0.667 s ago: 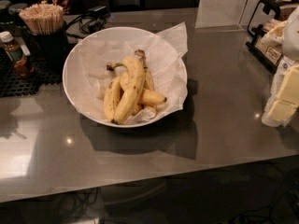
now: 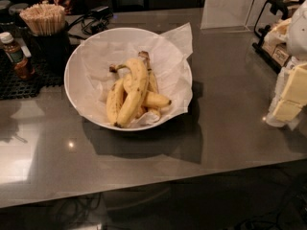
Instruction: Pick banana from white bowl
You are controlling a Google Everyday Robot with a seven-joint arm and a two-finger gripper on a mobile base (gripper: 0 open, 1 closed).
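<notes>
Grey countertop (image 2: 225, 133): front edge runs along the bottom, with open surface between bowl and right side.

White bowl (image 2: 67, 87): left of centre, lined with crinkled paper (image 2: 177, 42) that stands above the rim on the right.

Gripper (image 2: 290, 98): far right edge, above the counter, well apart from the bowl. Cannot tell how far open; nothing seen in it.

Banana (image 2: 136, 83): in the bowl, on top of the shorter bananas, left of the gripper. Long axis runs far-to-near, stem at the far left, dark tip by the near rim.

Judgement: approach leftward over the paper, then descend; topside is clear.

Stir-stick holder (image 2: 44, 20) and sauce bottle (image 2: 14, 55): beyond the bowl's left side, out of the path.
</notes>
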